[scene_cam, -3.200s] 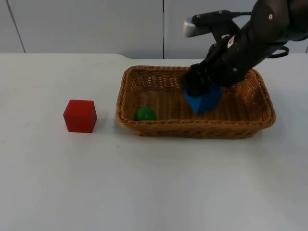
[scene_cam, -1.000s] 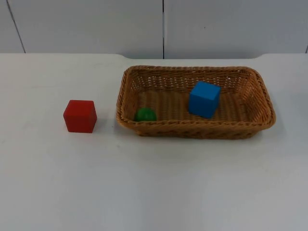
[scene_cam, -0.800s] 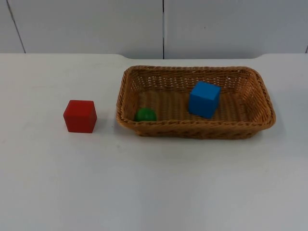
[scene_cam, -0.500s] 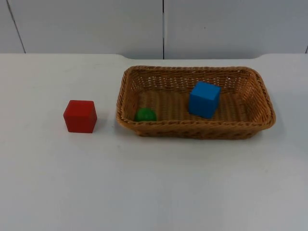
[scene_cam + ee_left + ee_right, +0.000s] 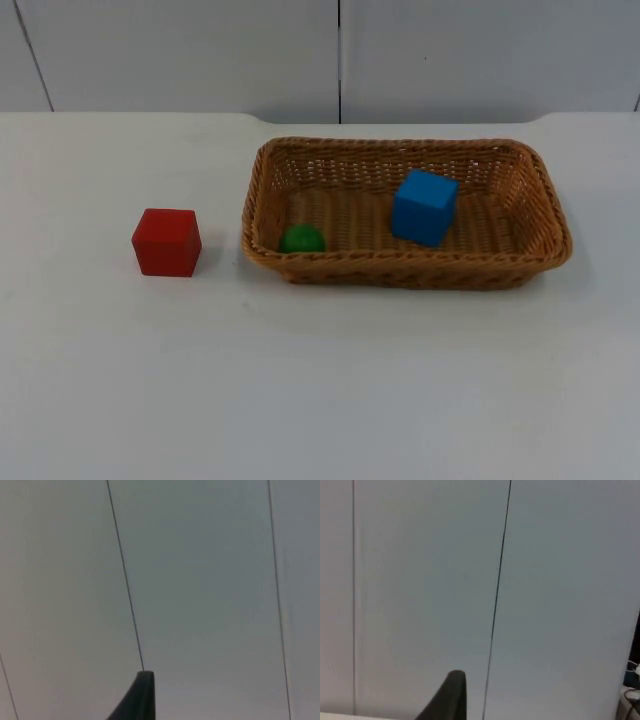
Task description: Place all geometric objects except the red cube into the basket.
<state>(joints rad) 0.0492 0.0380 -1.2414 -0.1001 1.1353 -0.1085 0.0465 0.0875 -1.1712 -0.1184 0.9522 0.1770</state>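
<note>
Here the left gripper [image 5: 140, 700] waits, its black tip set against the grey partition wall [image 5: 200, 580], where thin dark seams run up the panels; whether it is open or closed cannot be told. The right gripper [image 5: 451, 695] waits likewise, its black tip before the same grey panels with one dark seam just beside it, and its state cannot be told either. In the top view the wicker basket [image 5: 400, 272] stands on the white table [image 5: 320, 400], a long brown woven tray with its long sides running from 9 o'clock to 3 o'clock, set toward 2 o'clock of the table's middle and near the wall. Inside it the blue cube [image 5: 424, 206] rests on the woven floor, just toward 3 o'clock of the basket's centre, turned a little so that its edges do not line up with the basket's walls, and apart from all four walls. The green ball [image 5: 301, 239] lies in the basket's 8 o'clock corner, close against the near wall and partly hidden by the rim; the blue cube is at 2 o'clock from it, well apart. The red cube [image 5: 166, 241] sits upright on the bare table outside the basket, at 9 o'clock from it, near the basket's short wall but not touching it.
</note>
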